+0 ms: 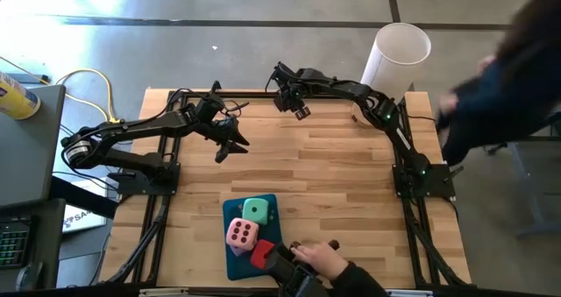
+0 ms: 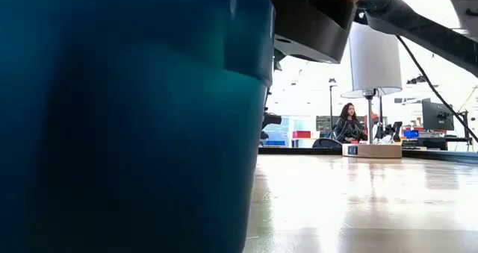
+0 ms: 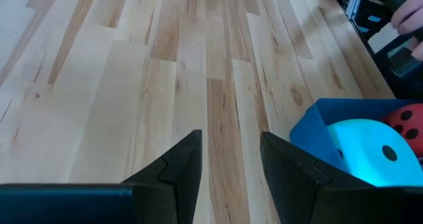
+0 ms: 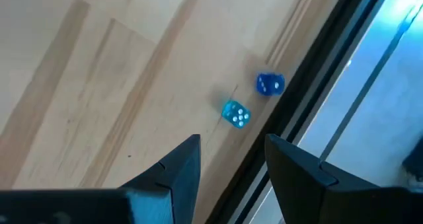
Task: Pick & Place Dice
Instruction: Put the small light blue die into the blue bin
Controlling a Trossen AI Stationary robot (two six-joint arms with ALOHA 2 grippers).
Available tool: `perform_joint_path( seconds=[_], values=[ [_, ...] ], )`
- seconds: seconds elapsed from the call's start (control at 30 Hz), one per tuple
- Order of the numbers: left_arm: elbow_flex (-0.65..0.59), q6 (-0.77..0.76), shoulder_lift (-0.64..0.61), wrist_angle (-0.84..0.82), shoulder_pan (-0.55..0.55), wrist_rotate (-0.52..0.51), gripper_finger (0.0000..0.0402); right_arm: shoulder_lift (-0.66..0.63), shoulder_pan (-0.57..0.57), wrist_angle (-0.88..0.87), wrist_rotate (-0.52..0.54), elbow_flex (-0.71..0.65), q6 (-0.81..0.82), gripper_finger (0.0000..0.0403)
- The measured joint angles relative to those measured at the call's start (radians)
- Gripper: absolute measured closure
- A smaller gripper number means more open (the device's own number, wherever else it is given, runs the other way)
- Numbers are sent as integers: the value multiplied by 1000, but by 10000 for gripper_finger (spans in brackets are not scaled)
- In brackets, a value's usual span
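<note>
While both arms hover over the bare wooden counter [image 1: 333, 166], left hand [image 1: 230, 146] and right hand [image 1: 296, 109] gape empty; mint green [image 1: 256, 211], pale pink [image 1: 240, 235] and red foam dice [image 1: 262, 255] sit in the teal tray [image 1: 233, 211], well beyond the left hand.

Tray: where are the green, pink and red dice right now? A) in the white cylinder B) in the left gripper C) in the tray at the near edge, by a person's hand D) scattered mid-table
C: the high view shows the green, pink and red dice in the tray, with a person's hand next to it.
</note>
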Motion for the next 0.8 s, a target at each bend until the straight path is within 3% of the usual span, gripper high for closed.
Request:
perform_joint_path(
  seconds=[0.43,0.8],
  values=[
    [0,19,0,25,0,0,254,0,20,14,-66,0,-75,243],
    [0,6,0,26,0,0,254,-25,38,-59,113,0,61,243]
  ],
)
